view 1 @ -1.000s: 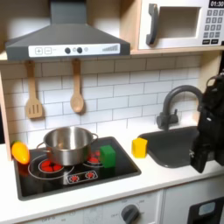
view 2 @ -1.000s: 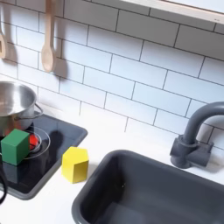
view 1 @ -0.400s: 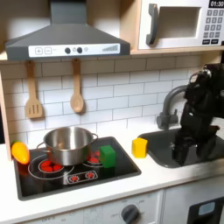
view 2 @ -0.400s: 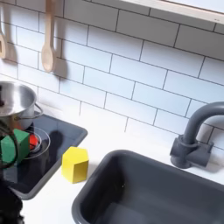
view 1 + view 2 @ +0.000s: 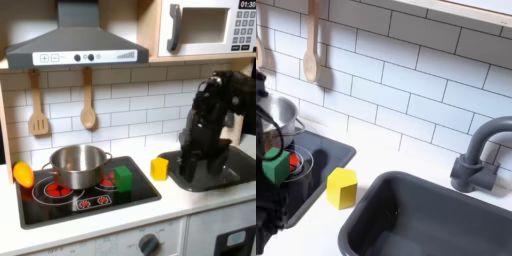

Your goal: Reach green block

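Observation:
The green block point(image 5: 123, 178) is a small bright cube standing on the black stove top point(image 5: 140, 190), just right of the steel pot point(image 5: 78, 165). In the second exterior view the green block point(image 5: 274, 166) sits at the left edge, partly veiled by a dark motion blur of the arm point(image 5: 262, 200). My black arm hangs over the sink point(image 5: 225, 172) in the first exterior view. Its gripper point(image 5: 192, 168) is low and blurred, right of the yellow block point(image 5: 160, 168) and well apart from the green block. The blur hides how the jaws stand.
An orange-yellow toy point(image 5: 23, 174) lies at the stove's left end. The yellow block point(image 5: 342, 187) stands on the white counter between the stove and the sink point(image 5: 426, 215). A grey faucet point(image 5: 478, 150) rises behind the basin. Wooden utensils point(image 5: 88, 105) hang on the tiled wall.
The arm has swung left from the first exterior view's right edge to over the sink. In the second exterior view its dark blur has moved in front of the green block.

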You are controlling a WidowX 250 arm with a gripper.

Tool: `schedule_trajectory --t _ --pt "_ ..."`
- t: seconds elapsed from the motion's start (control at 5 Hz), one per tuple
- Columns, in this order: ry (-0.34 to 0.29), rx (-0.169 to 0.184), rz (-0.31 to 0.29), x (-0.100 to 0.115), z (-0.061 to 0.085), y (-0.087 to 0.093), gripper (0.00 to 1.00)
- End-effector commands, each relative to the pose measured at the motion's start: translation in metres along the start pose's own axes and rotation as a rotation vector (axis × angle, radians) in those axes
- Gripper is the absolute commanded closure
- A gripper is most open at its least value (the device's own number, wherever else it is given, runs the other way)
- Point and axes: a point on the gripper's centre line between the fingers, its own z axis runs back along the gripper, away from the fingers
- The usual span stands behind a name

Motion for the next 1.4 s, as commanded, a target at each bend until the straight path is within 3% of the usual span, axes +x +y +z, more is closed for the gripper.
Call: schedule_trajectory --t 0.0,0.6,1.2 --pt "0.001 0.011 0.0 0.032 -0.009 0.018 0.0" --pt "0.009 0.022 0.013 0.082 -0.023 0.054 0.0" --pt "0.021 0.021 -0.009 0.115 -0.041 0.07 0.0"
